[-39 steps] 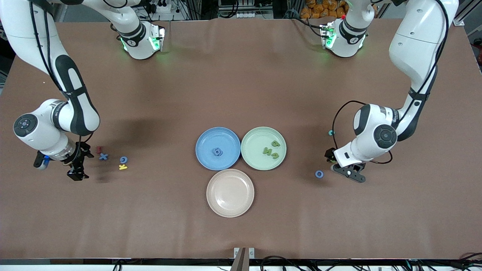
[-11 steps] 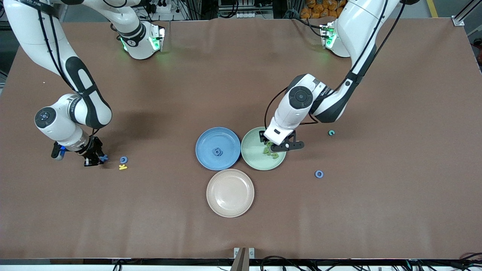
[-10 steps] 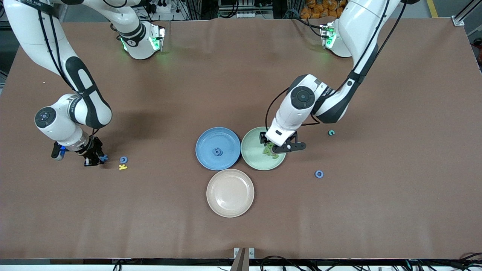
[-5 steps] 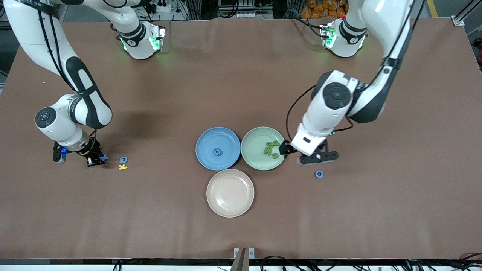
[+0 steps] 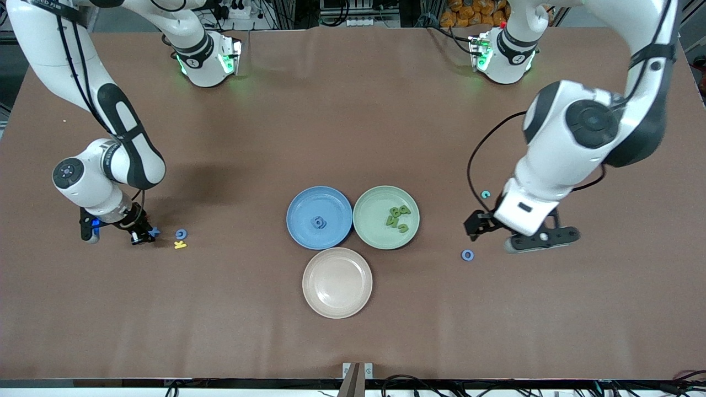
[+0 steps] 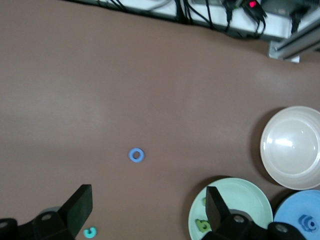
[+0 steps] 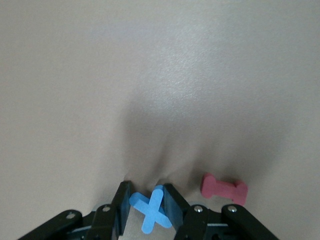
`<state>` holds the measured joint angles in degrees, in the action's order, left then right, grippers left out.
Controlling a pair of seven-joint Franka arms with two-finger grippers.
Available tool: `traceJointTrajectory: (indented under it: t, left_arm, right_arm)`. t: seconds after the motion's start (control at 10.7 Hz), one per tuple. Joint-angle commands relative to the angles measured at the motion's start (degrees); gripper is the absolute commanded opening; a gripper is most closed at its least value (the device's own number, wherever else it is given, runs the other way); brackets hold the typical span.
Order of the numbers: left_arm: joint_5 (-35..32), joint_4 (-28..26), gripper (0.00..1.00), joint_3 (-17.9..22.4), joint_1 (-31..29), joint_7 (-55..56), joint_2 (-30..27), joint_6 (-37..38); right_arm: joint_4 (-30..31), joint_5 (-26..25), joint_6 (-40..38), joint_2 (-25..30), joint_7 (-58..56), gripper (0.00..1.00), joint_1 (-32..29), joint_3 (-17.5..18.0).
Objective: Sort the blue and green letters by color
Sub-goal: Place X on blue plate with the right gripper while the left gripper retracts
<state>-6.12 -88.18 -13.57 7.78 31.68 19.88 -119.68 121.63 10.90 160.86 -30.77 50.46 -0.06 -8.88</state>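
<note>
The blue X (image 7: 151,215) sits pinched between the right hand's (image 5: 142,235) fingers at the desk (image 5: 353,110) surface, beside a red letter (image 7: 224,189). The left hand (image 5: 518,234) hangs wide open and empty over bare desk near the blue O (image 5: 468,255). Green letters (image 5: 398,217) lie in the green plate (image 5: 368,201).

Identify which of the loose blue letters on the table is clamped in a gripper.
The blue X, at the right arm's end of the table. The right gripper is shut on it, while the blue G and blue O lie free.
</note>
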Motion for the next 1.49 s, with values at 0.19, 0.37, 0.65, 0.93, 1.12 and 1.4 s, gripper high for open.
traceJointTrajectory:
  t: [0.19, 0.37, 0.65, 0.93, 1.12, 1.4]
  left_arm:
    - [6.0, -0.6, 1.0, -0.4, -9.7, -13.9, -9.8, 8.7]
    - [5.9, -0.5, 1.0, -0.1, -11.6, -15.1, -12.4, 12.7]
    - [5.5, -0.3, 1.0, 0.2, -11.9, -16.5, -14.9, 16.1]
    - [5.9, -0.4, 1.0, 0.4, -13.1, -16.7, -16.4, 16.8]
    - [5.9, -0.6, 1.0, 0.4, -14.0, -16.7, -16.9, 17.5]
    - [5.3, -0.5, 1.0, 0.3, -13.9, -16.7, -17.0, 18.9]
  right_arm:
    - [-5.2, 0.3, -7.6, 0.4, -3.4, 0.03, -0.3, 0.7]
    - [-5.9, 0.3, -9.8, 2.0, -3.8, 0.03, 0.0, 0.7]
    - [-7.7, 0.3, -14.3, 4.4, -6.1, 0.03, 4.7, 0.9]
    - [-11.3, 0.5, -14.4, 4.1, -5.5, 0.02, 13.3, 3.3]
    - [-12.5, 0.3, -14.2, 3.8, -6.2, 0.02, 20.4, 3.3]
    - [-14.9, 0.9, -14.3, 2.6, -5.5, 0.02, 29.0, 4.9]
